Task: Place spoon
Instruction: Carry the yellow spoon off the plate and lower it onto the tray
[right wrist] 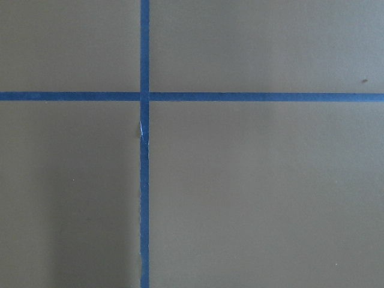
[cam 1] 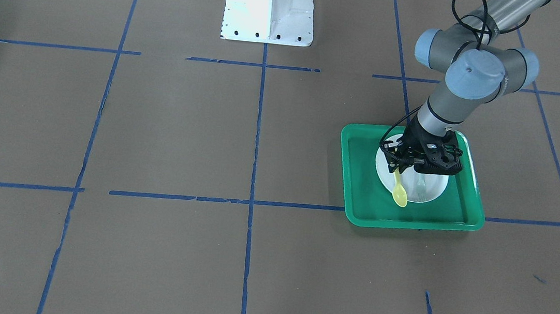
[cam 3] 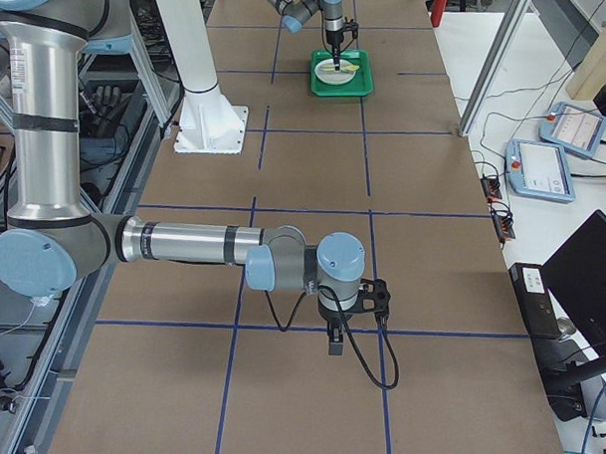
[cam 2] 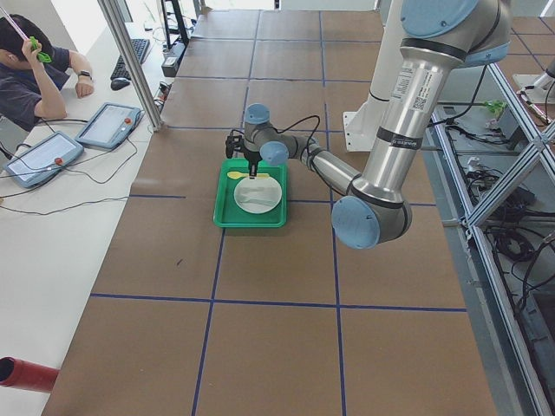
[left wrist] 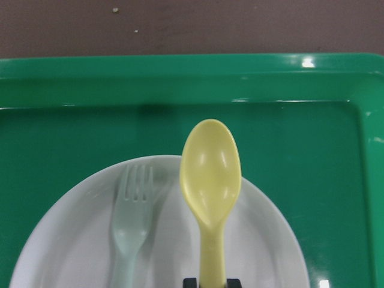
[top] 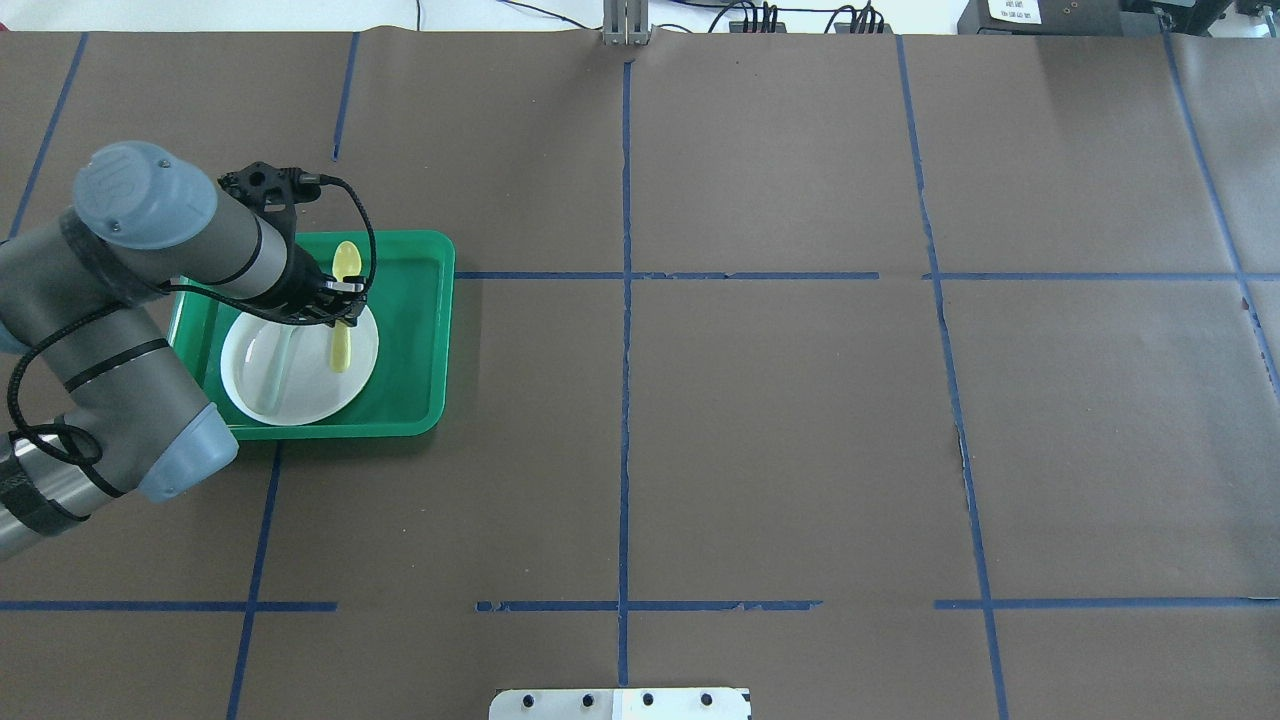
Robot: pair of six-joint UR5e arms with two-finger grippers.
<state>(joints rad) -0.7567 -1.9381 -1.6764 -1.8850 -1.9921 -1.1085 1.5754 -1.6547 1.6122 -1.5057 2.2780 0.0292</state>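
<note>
My left gripper [top: 338, 312] is shut on the handle of the yellow spoon [top: 346, 262]. It holds the spoon about level over the far side of the white plate [top: 300, 400], which lies in the green tray [top: 420, 330]. In the left wrist view the spoon's bowl [left wrist: 210, 171] reaches past the plate's rim [left wrist: 264, 240] toward the tray's far wall [left wrist: 300, 66]. A pale grey-green fork [left wrist: 129, 222] lies on the plate beside it. The front view shows the gripper [cam 1: 397, 170] and spoon [cam 1: 400, 193] too. My right gripper [cam 3: 332, 341] hangs over bare table far from the tray; I cannot tell whether it is open.
The table is covered in brown paper with blue tape lines [right wrist: 144, 144]. The white robot base [cam 1: 269, 7] stands at the table's middle edge. An operator [cam 2: 35, 78] and tablets [cam 2: 108, 126] are at a side desk beyond the tray.
</note>
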